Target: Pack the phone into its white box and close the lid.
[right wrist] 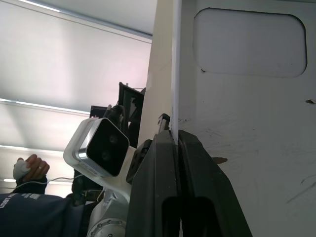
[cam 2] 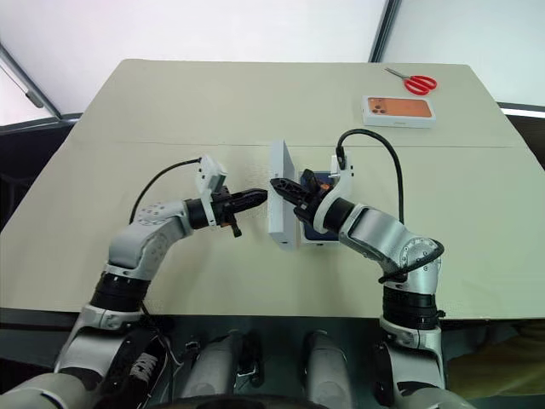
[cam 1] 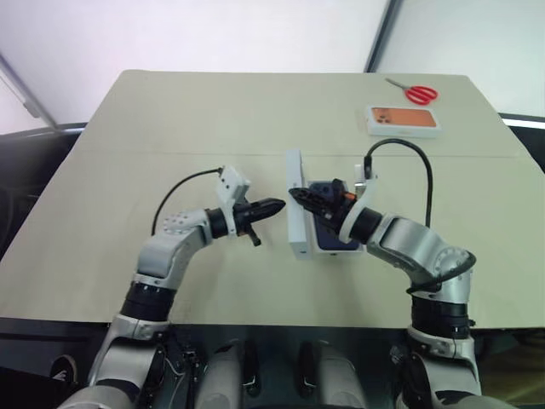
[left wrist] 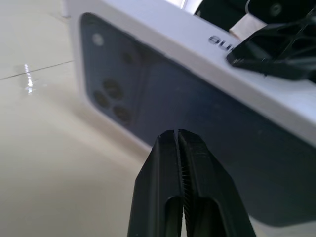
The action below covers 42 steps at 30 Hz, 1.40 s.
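Note:
The white lid [cam 1: 295, 204] is held up on its long edge above mid-table, and its outer face [left wrist: 163, 94] carries a dark phone picture. My right gripper [cam 1: 298, 196] is shut on the lid's upper wall, pointing left, with the whitish inside [right wrist: 247, 123] before it. Just right of the lid, under my right hand, the navy phone [cam 1: 339, 241] lies in the white box [cam 1: 328, 250]. My left gripper [cam 1: 271, 205] is shut and empty. It points right, a short gap from the lid's outer face.
A white box with an orange phone picture [cam 1: 403, 120] and red scissors [cam 1: 415, 92] lie at the table's far right. A person's hand [right wrist: 27, 165] shows beyond the table in the right wrist view.

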{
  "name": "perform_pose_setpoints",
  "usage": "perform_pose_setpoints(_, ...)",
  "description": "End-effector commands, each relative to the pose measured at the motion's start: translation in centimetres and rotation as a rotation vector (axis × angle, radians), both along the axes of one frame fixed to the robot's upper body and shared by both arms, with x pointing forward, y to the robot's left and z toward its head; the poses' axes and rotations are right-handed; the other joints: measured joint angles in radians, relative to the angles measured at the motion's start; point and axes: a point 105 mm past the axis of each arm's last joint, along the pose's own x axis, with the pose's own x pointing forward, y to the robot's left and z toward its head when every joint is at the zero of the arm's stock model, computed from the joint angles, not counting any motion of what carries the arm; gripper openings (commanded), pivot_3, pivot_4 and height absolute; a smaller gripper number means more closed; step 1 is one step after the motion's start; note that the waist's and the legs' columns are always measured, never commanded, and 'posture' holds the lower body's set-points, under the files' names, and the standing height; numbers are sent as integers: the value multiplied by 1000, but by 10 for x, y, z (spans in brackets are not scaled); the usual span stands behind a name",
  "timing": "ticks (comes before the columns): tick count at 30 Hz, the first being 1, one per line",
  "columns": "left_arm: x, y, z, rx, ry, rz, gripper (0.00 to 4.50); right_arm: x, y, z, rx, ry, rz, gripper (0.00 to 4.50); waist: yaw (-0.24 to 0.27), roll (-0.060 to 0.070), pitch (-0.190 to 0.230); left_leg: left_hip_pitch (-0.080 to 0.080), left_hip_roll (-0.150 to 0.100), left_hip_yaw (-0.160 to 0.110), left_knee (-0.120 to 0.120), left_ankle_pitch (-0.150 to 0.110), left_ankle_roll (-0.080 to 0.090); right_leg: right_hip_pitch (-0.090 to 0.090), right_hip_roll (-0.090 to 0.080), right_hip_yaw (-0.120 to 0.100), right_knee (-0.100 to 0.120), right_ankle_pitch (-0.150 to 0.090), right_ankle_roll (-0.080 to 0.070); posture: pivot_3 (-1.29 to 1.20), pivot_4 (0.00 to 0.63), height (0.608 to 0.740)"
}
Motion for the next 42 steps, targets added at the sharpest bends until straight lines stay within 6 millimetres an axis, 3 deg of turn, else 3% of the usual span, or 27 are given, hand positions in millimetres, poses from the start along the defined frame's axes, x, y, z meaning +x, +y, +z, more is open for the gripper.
perform_pose_setpoints(1, 2, -10, 12, -2, -68, -1, 65, 5, -4, 6, 11, -40, -9, 0, 0, 0, 0, 0, 0, 0, 0, 0, 0, 0, 0, 0, 0, 0, 0, 0, 150, 738)
perform_pose_setpoints(4, 7, -21, 14, -13, -74, 1, 0, 14, -17, -1, 13, -16, -53, 839, 1, 0, 0, 0, 1, 0, 0, -2, 3, 0, 0, 0, 0, 0, 0, 0, 150, 738)
perform_pose_setpoints(11, 11, -27, 18, -12, -93, -4, 0, 25, -34, -5, -140, -95, -107, 4367, 2, 0, 0, 0, 0, 0, 0, -1, 3, 0, 0, 0, 0, 0, 0, 0, 150, 738)
perform_pose_setpoints(13, 13, -29, 18, -13, -93, -3, 0, 29, -49, 7, -293, -243, -141, 4445, 3, 0, 0, 0, 0, 0, 0, -2, 4, 0, 0, 0, 0, 0, 0, 0, 150, 738)
perform_pose_setpoints(16, 16, -33, 17, -18, -86, -3, 0, 31, -76, 17, -347, -315, -207, 4445, 6, 0, 0, 0, 0, -1, 1, -3, 5, 0, 0, -1, 0, 0, 0, 0, 150, 738)
perform_pose_setpoints(22, 18, -46, 14, -29, -86, -16, 0, 26, -98, 24, -416, -392, -230, 4445, 4, 0, 0, 0, 0, 0, 1, -3, 5, 0, 0, -1, 0, 0, 0, 0, 150, 738)
perform_pose_setpoints(26, 19, -50, 18, -37, -100, -32, 0, 17, -93, 7, -528, -412, -177, 4445, 4, -1, 0, 0, 0, -1, 1, -3, 6, 0, 0, -1, 0, 0, 0, 0, 150, 738)
perform_pose_setpoints(28, 20, -50, 21, -49, -91, -38, 0, 20, -89, 12, -444, -389, -190, 4445, 2, -1, 0, 0, 0, -1, 1, -3, 6, 0, 0, -1, 0, 0, 0, 0, 150, 738)
perform_pose_setpoints(42, 24, -33, 25, -48, -103, 17, 0, 24, -82, 9, -529, -452, -129, 4445, 4, -1, 0, 0, 0, -1, 1, -2, 5, 0, 0, -1, 0, 1, -1, 0, 150, 738)
